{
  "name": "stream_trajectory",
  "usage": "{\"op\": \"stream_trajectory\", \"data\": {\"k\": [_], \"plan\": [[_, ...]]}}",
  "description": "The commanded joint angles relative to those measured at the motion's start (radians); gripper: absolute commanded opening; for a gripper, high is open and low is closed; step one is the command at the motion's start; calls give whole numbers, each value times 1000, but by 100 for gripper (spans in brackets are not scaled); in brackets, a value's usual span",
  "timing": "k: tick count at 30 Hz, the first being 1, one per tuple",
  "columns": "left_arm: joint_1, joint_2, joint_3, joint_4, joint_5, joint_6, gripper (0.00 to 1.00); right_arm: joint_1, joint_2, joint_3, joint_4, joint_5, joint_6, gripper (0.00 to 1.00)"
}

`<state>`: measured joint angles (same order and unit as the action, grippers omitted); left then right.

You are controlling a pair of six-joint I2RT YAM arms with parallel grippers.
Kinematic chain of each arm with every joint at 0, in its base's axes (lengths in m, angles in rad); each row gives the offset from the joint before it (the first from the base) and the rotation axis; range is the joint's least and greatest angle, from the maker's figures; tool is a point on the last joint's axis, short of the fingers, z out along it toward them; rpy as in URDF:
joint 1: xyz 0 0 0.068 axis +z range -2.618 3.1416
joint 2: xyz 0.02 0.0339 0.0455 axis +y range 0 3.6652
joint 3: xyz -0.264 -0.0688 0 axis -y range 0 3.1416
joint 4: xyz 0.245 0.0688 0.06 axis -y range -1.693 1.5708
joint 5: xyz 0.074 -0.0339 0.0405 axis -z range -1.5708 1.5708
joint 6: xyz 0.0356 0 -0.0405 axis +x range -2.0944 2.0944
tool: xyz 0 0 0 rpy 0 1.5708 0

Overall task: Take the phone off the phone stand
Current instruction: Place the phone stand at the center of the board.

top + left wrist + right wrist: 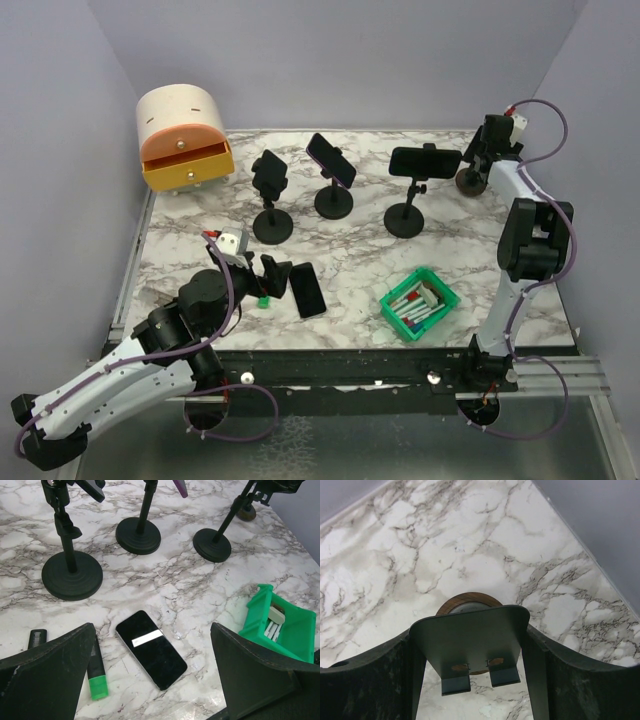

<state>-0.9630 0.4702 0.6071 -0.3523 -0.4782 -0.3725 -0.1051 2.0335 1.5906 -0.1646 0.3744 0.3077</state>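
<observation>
A black phone (151, 649) lies flat on the marble table, screen up; it also shows in the top view (308, 290). My left gripper (275, 272) is open, its fingers standing on either side of the phone and well above it (151, 630). The left black stand (271, 200) holds a black phone. The middle stand holds a tilted phone (331, 160) and the right stand holds a level phone (425, 160). My right gripper (480, 158) at the far right back is shut on the dark metal plate (470, 640) of a small stand with a wooden base (467, 600).
A green bin (420, 303) of markers sits right of the flat phone, also in the left wrist view (285, 625). A green highlighter (97, 672) lies by my left finger. A cream and orange drawer box (182, 135) stands at the back left.
</observation>
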Motion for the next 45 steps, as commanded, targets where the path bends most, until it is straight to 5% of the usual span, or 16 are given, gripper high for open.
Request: {"op": "stream_trajectory", "data": {"k": [1,5,11,18,32,45], "plan": [[4,-6,-11,19,35,14,98,-6,39,25,-52,-29,13,49],[5,-16,-12,19,31,12,98,-6,48,31,-68,-31,13,52],[4,-19,-13,18,29,12,98,-6,35,31,-95,-22,22,75],[4,-31,-12,18,32,10,98,-11,-6,42,-128,-45,15,91],[4,-71,-20,23,24,11,99,-13,-133,32,-160,-79,48,100],[4,-60,-12,23,34,-3,99,-7,-501,-149,-136,5,272,100]]}}
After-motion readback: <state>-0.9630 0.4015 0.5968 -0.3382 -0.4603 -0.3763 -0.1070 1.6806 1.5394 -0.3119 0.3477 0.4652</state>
